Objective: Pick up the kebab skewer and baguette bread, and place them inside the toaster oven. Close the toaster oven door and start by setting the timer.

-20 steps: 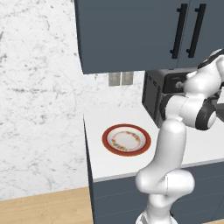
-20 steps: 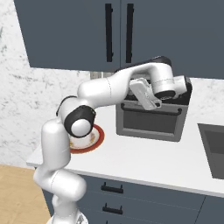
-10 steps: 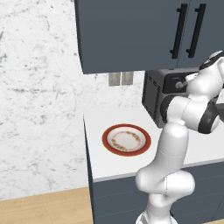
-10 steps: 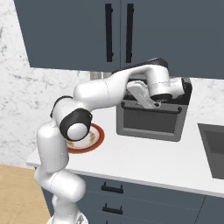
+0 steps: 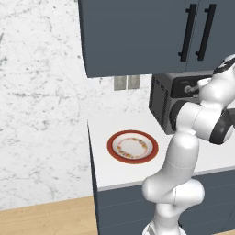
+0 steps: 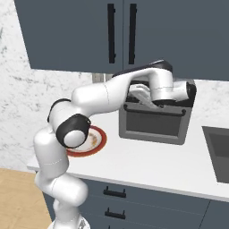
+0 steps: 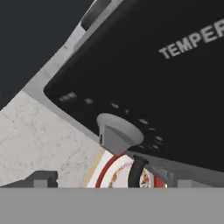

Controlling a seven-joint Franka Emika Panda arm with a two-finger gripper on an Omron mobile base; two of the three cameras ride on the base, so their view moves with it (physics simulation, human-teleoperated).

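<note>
The end effector (image 6: pixel 142 95), jaws wide apart and holding nothing, sits at a knob (image 7: pixel 117 133) on the toaster oven (image 6: pixel 154 120), which stands at the bench's (image 6: pixel 147 163) back edge with its door (image 6: pixel 152 126) shut.

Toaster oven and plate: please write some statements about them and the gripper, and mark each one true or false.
1. The toaster oven door is closed. True.
2. The plate holds a baguette. False: no food lies on it.
3. The gripper is at the toaster oven's top knob panel. True.
4. The gripper is clamped on the door handle. False: its jaws stand open, near a knob.
5. The plate sits inside the oven. False: it is on the counter.
</note>
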